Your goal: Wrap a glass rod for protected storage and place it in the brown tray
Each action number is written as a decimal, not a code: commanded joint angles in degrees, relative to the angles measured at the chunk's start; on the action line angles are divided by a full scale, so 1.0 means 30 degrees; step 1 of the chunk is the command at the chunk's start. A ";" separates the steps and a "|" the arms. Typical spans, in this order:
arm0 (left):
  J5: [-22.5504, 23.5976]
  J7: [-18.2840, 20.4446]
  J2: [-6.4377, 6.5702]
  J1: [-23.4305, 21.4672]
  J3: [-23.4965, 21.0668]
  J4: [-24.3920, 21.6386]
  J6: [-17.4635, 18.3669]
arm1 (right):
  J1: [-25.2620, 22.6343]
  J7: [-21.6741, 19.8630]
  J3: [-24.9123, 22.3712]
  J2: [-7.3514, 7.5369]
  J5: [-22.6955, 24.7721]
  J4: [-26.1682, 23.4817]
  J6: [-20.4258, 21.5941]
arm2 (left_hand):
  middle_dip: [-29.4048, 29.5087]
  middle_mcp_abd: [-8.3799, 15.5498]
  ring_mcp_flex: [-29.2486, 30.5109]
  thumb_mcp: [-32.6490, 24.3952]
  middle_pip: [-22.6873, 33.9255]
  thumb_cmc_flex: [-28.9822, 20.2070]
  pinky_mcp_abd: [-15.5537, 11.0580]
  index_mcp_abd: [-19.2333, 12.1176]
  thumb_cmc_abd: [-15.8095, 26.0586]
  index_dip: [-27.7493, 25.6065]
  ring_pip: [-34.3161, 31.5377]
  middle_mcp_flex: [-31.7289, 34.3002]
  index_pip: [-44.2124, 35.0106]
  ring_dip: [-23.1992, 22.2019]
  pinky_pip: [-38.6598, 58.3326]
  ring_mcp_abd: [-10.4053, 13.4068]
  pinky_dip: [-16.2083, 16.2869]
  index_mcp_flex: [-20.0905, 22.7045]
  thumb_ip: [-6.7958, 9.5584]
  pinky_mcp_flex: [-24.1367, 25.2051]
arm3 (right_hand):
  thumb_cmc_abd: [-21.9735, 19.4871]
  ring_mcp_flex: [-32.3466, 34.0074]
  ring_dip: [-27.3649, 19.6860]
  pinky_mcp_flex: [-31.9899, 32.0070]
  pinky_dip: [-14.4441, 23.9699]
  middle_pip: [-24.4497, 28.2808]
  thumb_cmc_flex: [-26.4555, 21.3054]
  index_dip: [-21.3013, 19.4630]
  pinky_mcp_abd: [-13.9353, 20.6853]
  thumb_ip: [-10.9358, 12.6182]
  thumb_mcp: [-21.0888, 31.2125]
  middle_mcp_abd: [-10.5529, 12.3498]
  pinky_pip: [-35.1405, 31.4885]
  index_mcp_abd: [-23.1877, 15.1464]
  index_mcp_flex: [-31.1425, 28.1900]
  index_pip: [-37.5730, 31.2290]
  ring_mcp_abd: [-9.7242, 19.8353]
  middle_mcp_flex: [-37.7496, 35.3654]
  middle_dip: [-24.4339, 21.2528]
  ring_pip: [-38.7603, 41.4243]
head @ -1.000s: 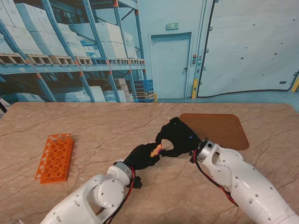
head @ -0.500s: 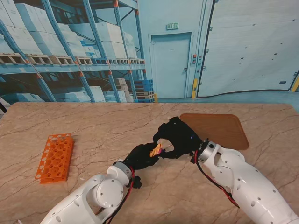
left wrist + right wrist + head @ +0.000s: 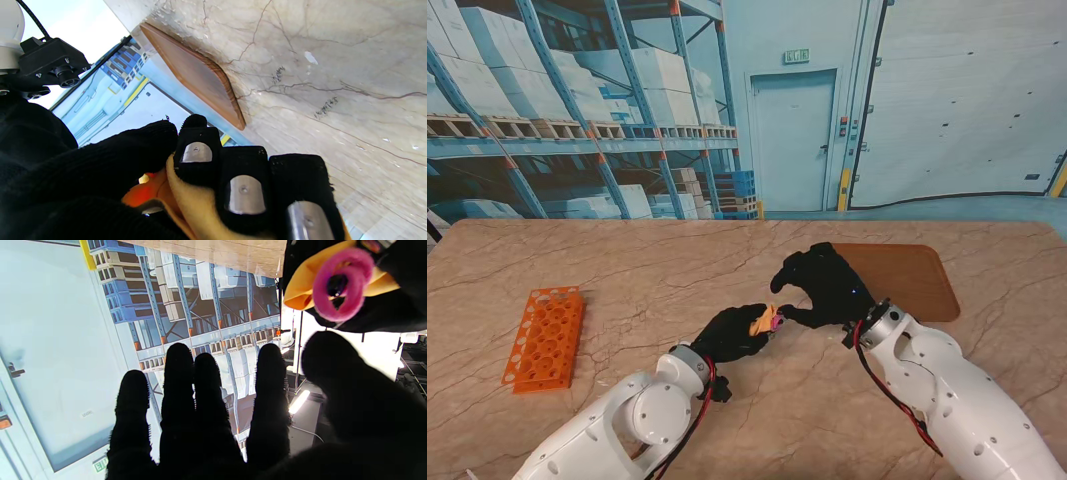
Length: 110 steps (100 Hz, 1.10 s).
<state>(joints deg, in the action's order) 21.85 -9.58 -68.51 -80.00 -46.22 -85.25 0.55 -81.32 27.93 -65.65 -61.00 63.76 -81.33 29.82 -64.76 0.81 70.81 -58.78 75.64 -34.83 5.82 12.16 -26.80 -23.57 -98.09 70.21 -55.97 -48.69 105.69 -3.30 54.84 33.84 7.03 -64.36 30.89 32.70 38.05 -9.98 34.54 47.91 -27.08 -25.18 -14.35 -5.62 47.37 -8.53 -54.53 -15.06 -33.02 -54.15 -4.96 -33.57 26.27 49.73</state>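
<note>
Bundle (image 3: pixel 762 322) in left hand (image 3: pixel 732 335), tray (image 3: pixel 907 275) edge near

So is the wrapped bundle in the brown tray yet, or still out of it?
Out. The yellow cloth bundle, a pink band at its end, sits gripped in the left hand, clear of the brown tray.

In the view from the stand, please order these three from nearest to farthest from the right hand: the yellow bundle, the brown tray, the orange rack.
1. Yellow bundle: held in the left hand, just left of the right hand.
2. Brown tray: to its right, slightly farther from me.
3. Orange rack: far left.
</note>
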 commanded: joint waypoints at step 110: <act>0.0389 -0.0207 -0.0084 0.0032 0.0152 0.0240 0.0525 | 0.0242 -0.1989 0.0678 -0.0107 -0.1141 0.0397 0.0153 | -0.0442 0.0574 0.0661 0.4607 0.0771 0.0775 -0.2996 -0.0509 0.0353 -0.0365 -0.1526 -0.0024 0.0016 -0.0384 0.4762 0.0208 -0.0138 0.0304 -0.2209 -0.0066 | -0.0713 0.1446 -0.0082 -0.0445 0.0272 0.0136 0.0378 0.0400 -0.0143 -0.1160 0.0007 0.0245 0.0424 -0.1551 -0.4365 -0.1946 0.0035 -0.3313 0.0380 -0.0412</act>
<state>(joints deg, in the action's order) 22.10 -9.95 -68.55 -79.92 -46.05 -84.84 1.13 -80.67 22.32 -63.97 -60.89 60.33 -80.09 30.41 -65.03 0.81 70.81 -50.67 75.66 -35.45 5.78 12.15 -27.27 -23.66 -98.09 70.16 -56.77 -48.72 105.69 -3.28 54.28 33.89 1.80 -64.34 30.47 36.58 37.50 -11.63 34.54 47.50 -27.08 -24.21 -14.33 -7.49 49.17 -7.13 -54.53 -20.12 -44.73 -58.74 -4.54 -42.23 26.53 48.97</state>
